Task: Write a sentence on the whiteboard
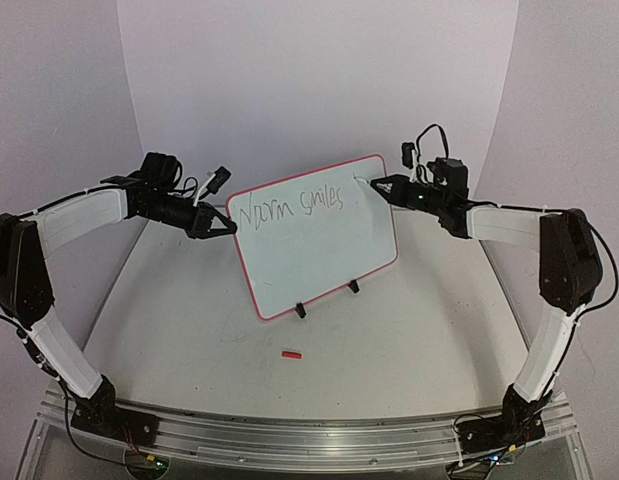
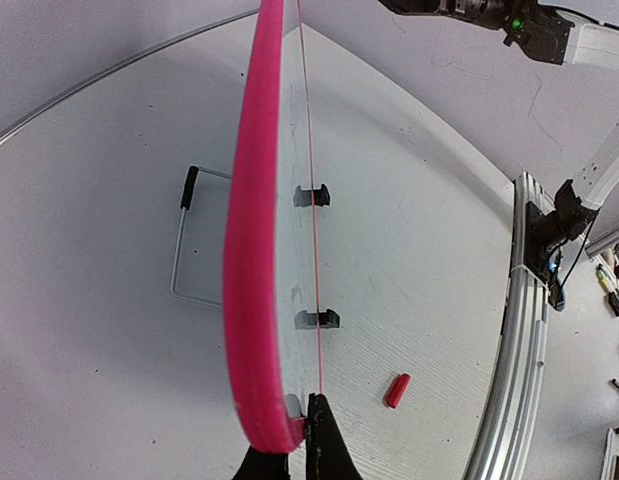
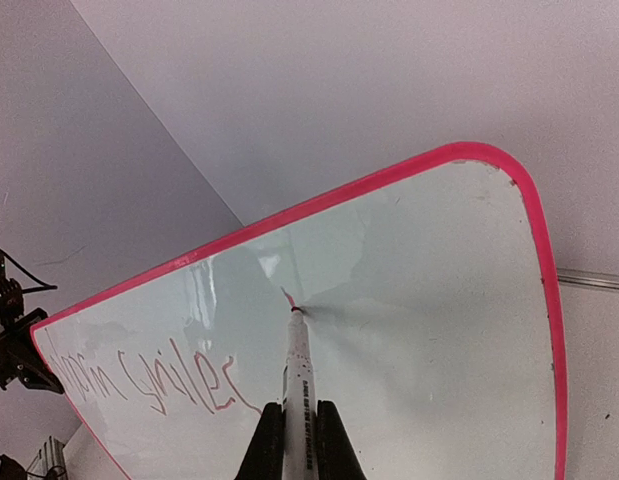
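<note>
At 1 o'clock on whiteboard [image 1: 319, 250], my right pincer [image 3: 300, 410] clamps marker [image 3: 298, 350], tip seemingly touching; left pincer [image 1: 221, 228] pinches its 9 o'clock edge. Overpressing could tip it backward.

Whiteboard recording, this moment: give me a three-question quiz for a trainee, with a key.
1. True or false: the left gripper is shut on the whiteboard's edge.
2. The tip of the marker in the right gripper touches: A) the whiteboard, right of the writing; B) the table; C) the pink rim.
3. How many words can be read on the whiteboard?

Key: 1 true; 2 A; 3 two, roughly "Norm smiles".
</note>
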`<move>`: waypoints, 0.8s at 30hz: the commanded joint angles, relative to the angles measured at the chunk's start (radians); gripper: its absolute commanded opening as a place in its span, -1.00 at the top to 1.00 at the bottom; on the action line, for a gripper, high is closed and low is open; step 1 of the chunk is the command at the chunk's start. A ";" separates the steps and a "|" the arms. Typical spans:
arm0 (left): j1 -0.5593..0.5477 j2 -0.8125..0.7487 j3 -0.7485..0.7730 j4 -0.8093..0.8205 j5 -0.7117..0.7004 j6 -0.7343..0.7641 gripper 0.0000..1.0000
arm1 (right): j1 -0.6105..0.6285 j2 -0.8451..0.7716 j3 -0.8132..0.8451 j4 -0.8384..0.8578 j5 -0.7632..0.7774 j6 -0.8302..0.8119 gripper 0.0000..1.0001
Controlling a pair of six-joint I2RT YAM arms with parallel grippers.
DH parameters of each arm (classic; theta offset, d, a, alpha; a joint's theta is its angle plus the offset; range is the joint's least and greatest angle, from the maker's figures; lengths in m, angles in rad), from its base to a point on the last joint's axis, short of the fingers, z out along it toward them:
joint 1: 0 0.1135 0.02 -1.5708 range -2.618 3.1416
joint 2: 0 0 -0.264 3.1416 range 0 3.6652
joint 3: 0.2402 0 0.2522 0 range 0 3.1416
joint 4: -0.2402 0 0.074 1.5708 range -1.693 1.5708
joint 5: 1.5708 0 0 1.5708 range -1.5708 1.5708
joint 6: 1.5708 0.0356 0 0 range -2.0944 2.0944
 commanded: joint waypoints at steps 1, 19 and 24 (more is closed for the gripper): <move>-0.012 0.008 -0.011 -0.028 -0.085 0.098 1.00 | 0.003 -0.018 -0.057 -0.001 0.018 -0.014 1.00; -0.014 0.013 -0.010 -0.026 -0.084 0.096 1.00 | 0.002 -0.054 -0.117 0.089 0.024 0.037 1.00; -0.014 0.013 -0.010 -0.026 -0.084 0.096 1.00 | 0.003 -0.038 -0.100 0.116 0.021 0.057 1.00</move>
